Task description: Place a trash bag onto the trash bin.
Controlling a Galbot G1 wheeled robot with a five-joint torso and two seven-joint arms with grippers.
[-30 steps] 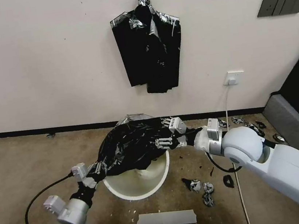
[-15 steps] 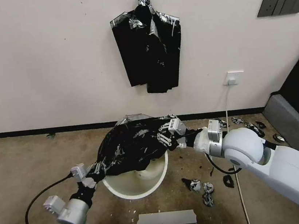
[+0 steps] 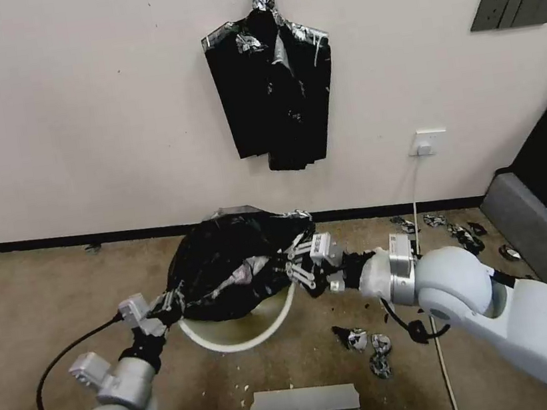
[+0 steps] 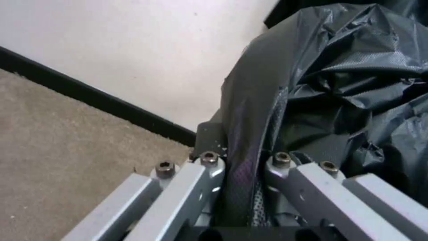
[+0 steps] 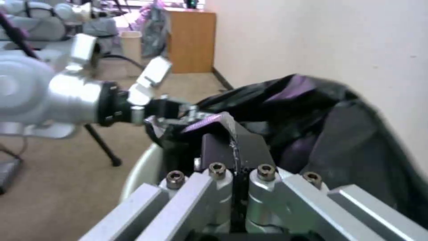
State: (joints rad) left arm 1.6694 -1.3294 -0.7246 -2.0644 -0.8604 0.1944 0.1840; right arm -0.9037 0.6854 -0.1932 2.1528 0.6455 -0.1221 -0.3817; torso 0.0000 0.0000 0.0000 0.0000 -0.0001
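Gripping one trash bag [image 3: 231, 264]: two pincers; one trash bin [image 3: 241, 340].

counts: one bag, one bin, two end effectors
one trash bag [image 3: 231, 267] over one trash bin [image 3: 237, 337]; one left end effector [image 3: 166, 304] and one right end effector [image 3: 293, 265], each clamped on the bag; one bundle of black bags [image 3: 273, 84] on the wall; several torn black scraps [image 3: 366, 347] on the floor.
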